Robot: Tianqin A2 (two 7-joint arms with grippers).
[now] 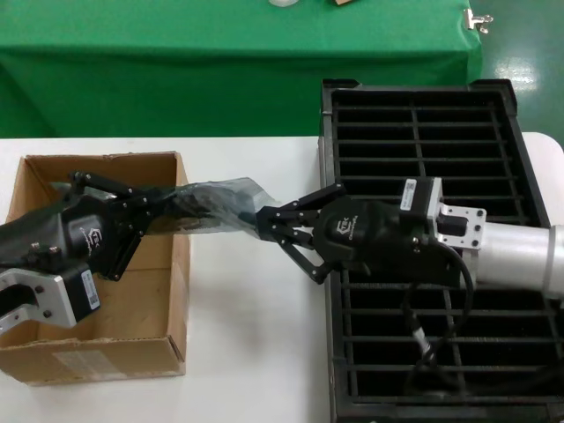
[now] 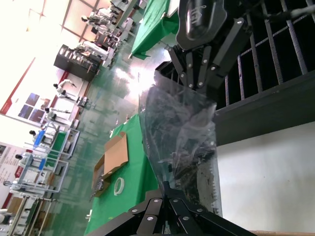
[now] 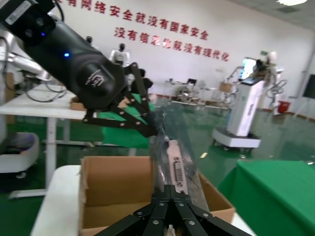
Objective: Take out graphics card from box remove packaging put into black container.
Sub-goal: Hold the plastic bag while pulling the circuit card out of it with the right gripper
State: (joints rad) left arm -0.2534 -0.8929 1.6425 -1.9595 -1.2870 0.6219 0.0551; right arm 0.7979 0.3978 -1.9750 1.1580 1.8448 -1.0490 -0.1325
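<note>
The packaging [image 1: 225, 204], a crinkly translucent bag, hangs stretched between my two grippers above the table, just past the right wall of the cardboard box [image 1: 106, 352]. My left gripper [image 1: 166, 206] is shut on the bag's end over the box. My right gripper [image 1: 263, 220] is shut on the other end, beside the black container [image 1: 423, 115]. The graphics card is inside the bag; its silver bracket [image 3: 178, 171] with a connector shows in the right wrist view. The bag [image 2: 183, 132] also fills the left wrist view, pinched by my left gripper [image 2: 167, 189].
The white table [image 1: 251, 352] lies between box and container. A green-covered table [image 1: 176, 79] stands behind. The right arm's body lies over the container's middle rows. The box interior looks empty where it shows in the right wrist view [image 3: 113, 191].
</note>
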